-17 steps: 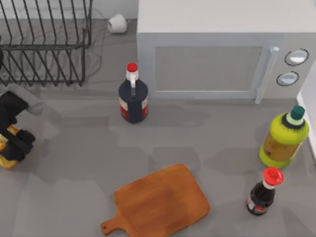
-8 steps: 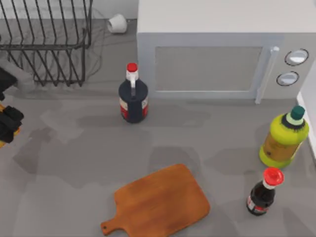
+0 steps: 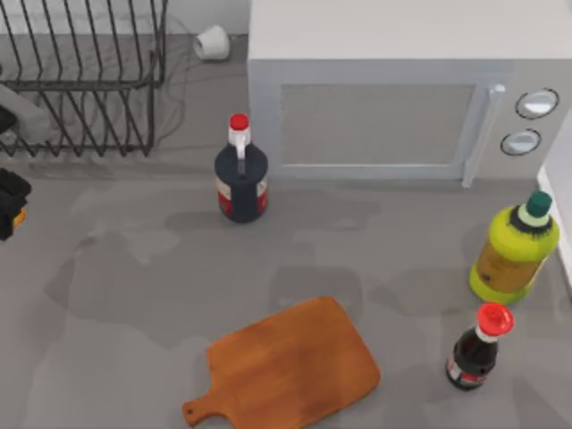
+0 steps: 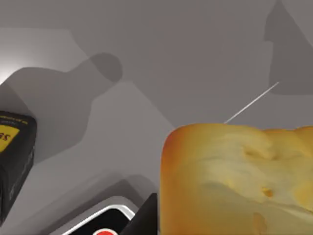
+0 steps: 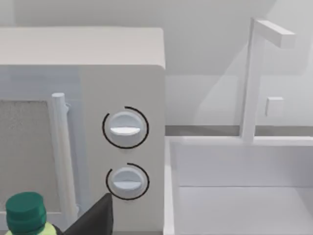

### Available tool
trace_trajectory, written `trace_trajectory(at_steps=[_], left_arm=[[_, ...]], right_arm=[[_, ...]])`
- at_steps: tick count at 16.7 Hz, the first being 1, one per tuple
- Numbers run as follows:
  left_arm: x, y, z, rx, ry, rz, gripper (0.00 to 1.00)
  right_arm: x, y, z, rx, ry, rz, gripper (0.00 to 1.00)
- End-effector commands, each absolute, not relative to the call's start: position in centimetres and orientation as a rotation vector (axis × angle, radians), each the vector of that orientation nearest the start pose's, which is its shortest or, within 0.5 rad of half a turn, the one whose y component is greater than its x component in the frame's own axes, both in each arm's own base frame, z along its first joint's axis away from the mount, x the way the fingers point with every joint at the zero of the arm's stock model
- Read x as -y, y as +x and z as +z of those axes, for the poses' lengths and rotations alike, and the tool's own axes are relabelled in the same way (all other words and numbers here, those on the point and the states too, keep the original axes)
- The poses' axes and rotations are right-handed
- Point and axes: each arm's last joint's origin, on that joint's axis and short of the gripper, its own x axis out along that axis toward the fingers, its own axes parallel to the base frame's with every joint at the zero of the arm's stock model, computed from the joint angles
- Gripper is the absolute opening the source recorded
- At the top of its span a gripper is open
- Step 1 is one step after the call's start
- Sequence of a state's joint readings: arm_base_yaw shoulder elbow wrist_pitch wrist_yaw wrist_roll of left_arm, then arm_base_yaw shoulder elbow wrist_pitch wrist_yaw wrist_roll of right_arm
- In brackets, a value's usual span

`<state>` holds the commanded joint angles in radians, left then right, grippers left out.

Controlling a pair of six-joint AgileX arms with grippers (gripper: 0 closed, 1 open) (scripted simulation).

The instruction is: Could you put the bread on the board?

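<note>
Top view first: the left gripper is right at the table's left edge, just below the dish rack, with a sliver of orange peeking out beside it that I take to be the bread. The board lies near the front, a bit left of centre, well apart from that gripper. Its long axis runs diagonally, with the handle pointing to the front-left and the far end angled toward the back-right. A dark bottle stands between the rack and the microwave.

Left wrist view: the bread sits close to the camera, a blocky golden chunk with browner crust along one side and its wider face turned up. Looks like the fingers are closed on it, with it lifted off the table. Its own long axis I can't really judge from this close.

Right wrist view: the right arm seems parked by the microwave dials and the sink; can't tell its fingers.

To do this well, I'd carry the bread high enough to clear the dark bottle, aim for the broad middle of the board rather than the handle, and lower it flat before letting go.
</note>
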<state>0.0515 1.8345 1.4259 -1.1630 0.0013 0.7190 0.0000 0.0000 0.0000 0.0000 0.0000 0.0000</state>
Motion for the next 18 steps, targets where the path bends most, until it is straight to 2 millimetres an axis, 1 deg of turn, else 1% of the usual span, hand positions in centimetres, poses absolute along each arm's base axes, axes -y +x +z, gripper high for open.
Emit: trace_trajectory(at_steps=[2, 3, 4, 6, 9, 12, 15, 18], left_arm=[[-1.8, 34.3, 21.3, -1.510, 0.515, -0.517, 0.00], [-1.3, 34.4, 21.3, -1.512, 0.509, -0.511, 0.00], [-0.6, 34.5, 21.2, -1.516, 0.500, -0.503, 0.00], [1.4, 34.7, 20.9, -1.529, 0.472, -0.476, 0.00], [5.9, 34.4, 20.3, -1.556, 0.412, -0.413, 0.00], [11.2, 33.1, 19.6, -1.587, 0.329, -0.320, 0.00], [16.5, 30.6, 18.8, -1.611, 0.228, -0.199, 0.00], [21.0, 27.5, 18.4, -1.612, 0.131, -0.089, 0.00]], right_arm=[[0.1, 10.6, 16.0, 0.000, 0.000, 0.000, 1.00], [0.1, 10.6, 16.0, 0.000, 0.000, 0.000, 1.00], [0.1, 10.6, 16.0, 0.000, 0.000, 0.000, 1.00], [0.1, 10.6, 16.0, 0.000, 0.000, 0.000, 1.00], [0.1, 10.6, 16.0, 0.000, 0.000, 0.000, 1.00], [0.1, 10.6, 16.0, 0.000, 0.000, 0.000, 1.00], [0.1, 10.6, 16.0, 0.000, 0.000, 0.000, 1.00], [0.1, 10.6, 16.0, 0.000, 0.000, 0.000, 1.00]])
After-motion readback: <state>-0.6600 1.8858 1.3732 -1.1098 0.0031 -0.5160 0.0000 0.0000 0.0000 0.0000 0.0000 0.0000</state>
